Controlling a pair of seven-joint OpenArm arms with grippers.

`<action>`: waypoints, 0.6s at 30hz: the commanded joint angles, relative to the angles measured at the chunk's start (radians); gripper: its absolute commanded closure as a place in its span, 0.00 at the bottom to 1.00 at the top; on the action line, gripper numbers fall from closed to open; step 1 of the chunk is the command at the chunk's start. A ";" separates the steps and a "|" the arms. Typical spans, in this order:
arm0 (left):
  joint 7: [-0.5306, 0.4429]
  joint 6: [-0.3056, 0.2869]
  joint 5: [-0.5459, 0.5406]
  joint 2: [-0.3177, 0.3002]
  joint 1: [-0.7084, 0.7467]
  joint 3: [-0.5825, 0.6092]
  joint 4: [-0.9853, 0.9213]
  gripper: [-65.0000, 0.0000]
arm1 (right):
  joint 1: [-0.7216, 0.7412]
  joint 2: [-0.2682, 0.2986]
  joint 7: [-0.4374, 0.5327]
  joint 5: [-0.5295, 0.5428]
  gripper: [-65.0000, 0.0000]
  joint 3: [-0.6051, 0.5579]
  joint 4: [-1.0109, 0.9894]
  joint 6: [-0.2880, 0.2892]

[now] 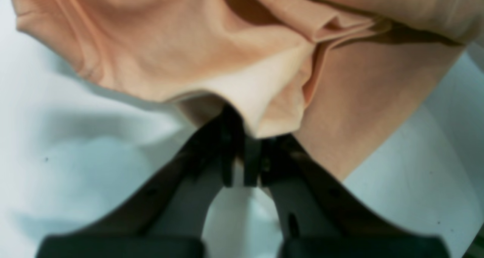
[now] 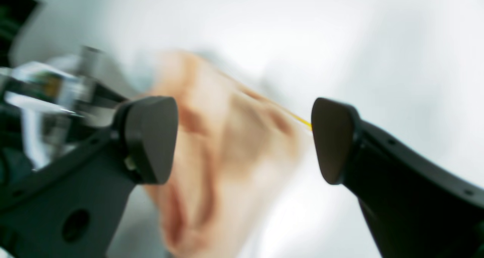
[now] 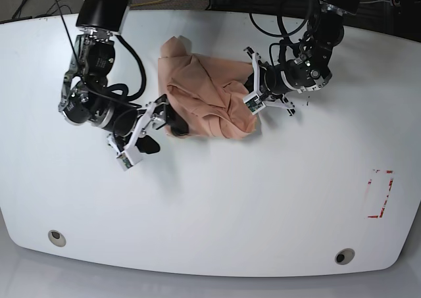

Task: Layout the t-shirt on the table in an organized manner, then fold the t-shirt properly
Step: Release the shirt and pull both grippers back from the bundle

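Pinched tight on a fold of the peach-pink soft cotton t-shirt, the left gripper fills the lower half of the left wrist view, its two black fingers pressed together with a tongue of cloth caught at their tips. Above them the fabric is bunched into deep creases and overlapping folds, and it lies on the large white smooth tabletop, which shows bare at both sides of the garment. Seen from the right wrist, the right gripper has its jaws spread wide, one rounded black pad at the left and the other at the right, with nothing clamped between them; the t-shirt appears blurred in the gap beyond the pads, with a thin yellow streak at its edge close to the right pad, and the table is a pale blur behind it. From the base view, the t-shirt sits crumpled in a heap on the far middle of the table. Black, cabled arms flank it: the left gripper is at the heap's right edge, gripping the cloth, and the right gripper stands agape just beside the heap's left edge. A small red rectangle outline lies well apart near the table's right edge, and two round grommet holes sit near the front rim.
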 commanded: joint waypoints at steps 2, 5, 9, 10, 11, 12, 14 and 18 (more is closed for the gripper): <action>0.005 0.000 0.005 -0.002 -0.009 -0.003 0.015 0.96 | 0.018 0.032 0.028 0.029 0.19 0.033 0.022 0.005; 0.005 0.000 0.003 -0.002 -0.009 -0.003 0.015 0.96 | 0.003 0.048 0.029 0.029 0.23 0.066 0.022 0.005; 0.005 0.000 0.003 -0.002 -0.010 -0.003 0.024 0.96 | -0.008 0.062 0.029 0.029 0.40 0.095 0.022 0.005; 0.005 0.000 0.003 -0.002 -0.010 -0.003 0.031 0.96 | -0.008 0.063 0.029 0.029 0.45 0.096 0.022 0.005; 0.005 0.000 0.003 -0.002 -0.010 -0.003 0.037 0.96 | -0.010 0.065 0.029 0.028 0.50 0.096 0.022 0.005; 0.005 0.000 0.003 -0.002 -0.010 -0.003 0.043 0.96 | -0.010 0.068 0.029 0.028 0.59 0.096 0.022 0.005; 0.005 0.000 0.003 -0.002 -0.010 -0.003 0.057 0.96 | -0.011 0.069 0.031 0.028 0.72 0.096 0.022 0.003; 0.005 0.000 0.003 -0.002 -0.010 -0.003 0.087 0.96 | -0.039 0.072 0.062 0.026 0.97 0.092 0.022 0.000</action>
